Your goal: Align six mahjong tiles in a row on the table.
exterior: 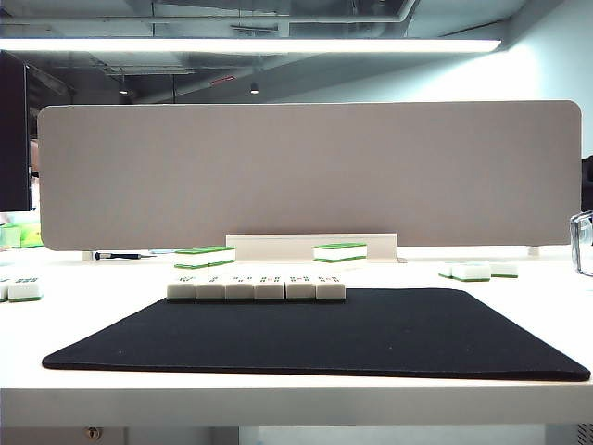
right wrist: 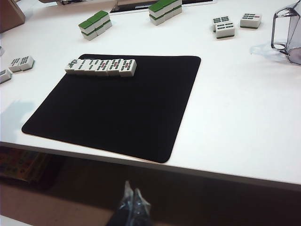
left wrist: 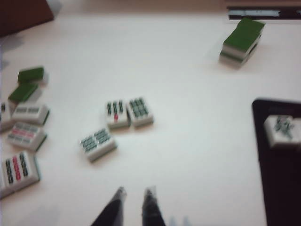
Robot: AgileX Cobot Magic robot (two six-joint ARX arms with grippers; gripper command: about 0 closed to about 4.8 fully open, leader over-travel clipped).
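Note:
Six mahjong tiles (exterior: 257, 286) stand side by side in one row along the far edge of the black mat (exterior: 315, 334) on the white table (exterior: 537, 297). The right wrist view shows the same row (right wrist: 101, 67) face up on the mat (right wrist: 113, 108). My left gripper (left wrist: 135, 192) hovers over bare table left of the mat, blurred, its jaws nearly together and empty; the row's end tile (left wrist: 282, 130) shows at the mat's corner. My right gripper (right wrist: 132, 190) hangs shut and empty above table height, out past the table's near edge. Neither gripper appears in the exterior view.
Green-topped stacks (exterior: 205, 255) (exterior: 340, 251) sit behind the mat. Loose tiles lie at the left (exterior: 23, 287) and right (exterior: 477, 270); three loose tiles (left wrist: 127, 113) lie ahead of my left gripper. A grey divider (exterior: 306, 176) closes the back. A clear container (right wrist: 288, 33) stands far right.

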